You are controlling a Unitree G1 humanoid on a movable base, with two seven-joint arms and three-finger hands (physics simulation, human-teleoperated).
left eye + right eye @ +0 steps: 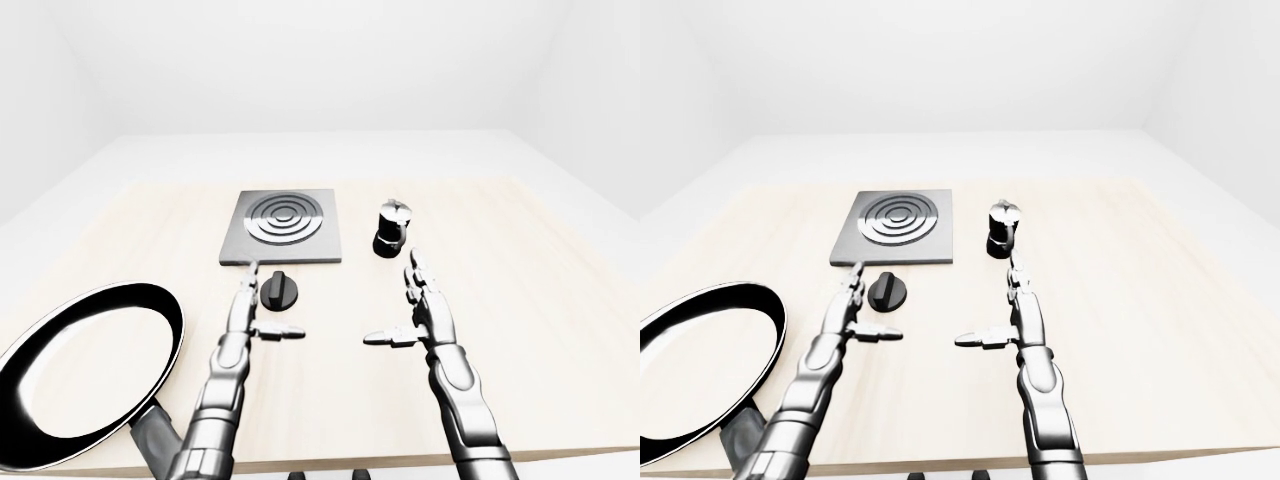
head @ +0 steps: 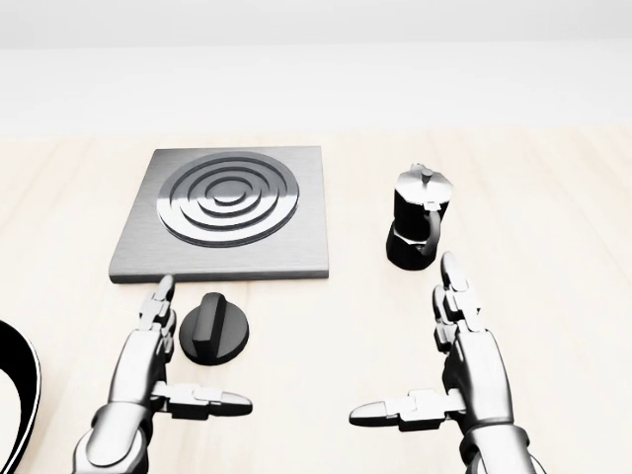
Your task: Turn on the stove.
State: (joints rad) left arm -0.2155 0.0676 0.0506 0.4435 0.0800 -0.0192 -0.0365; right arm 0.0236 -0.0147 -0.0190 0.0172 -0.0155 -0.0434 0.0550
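The left hand (image 2: 158, 380) is hovering open beside the knob (image 2: 214, 329), at its 8 o'clock. It should be closing around the ridge, then twisting. The right hand (image 2: 464, 370) is also open.

Brushed matt metal stove plate (image 2: 225, 213) on a pale, smooth wood-grain counter (image 2: 553, 286); matt black knob (image 2: 214, 329) at its six o'clock, glossy black moka pot (image 2: 419, 218), glossy black pan (image 1: 90, 372), polished chrome-like hands.
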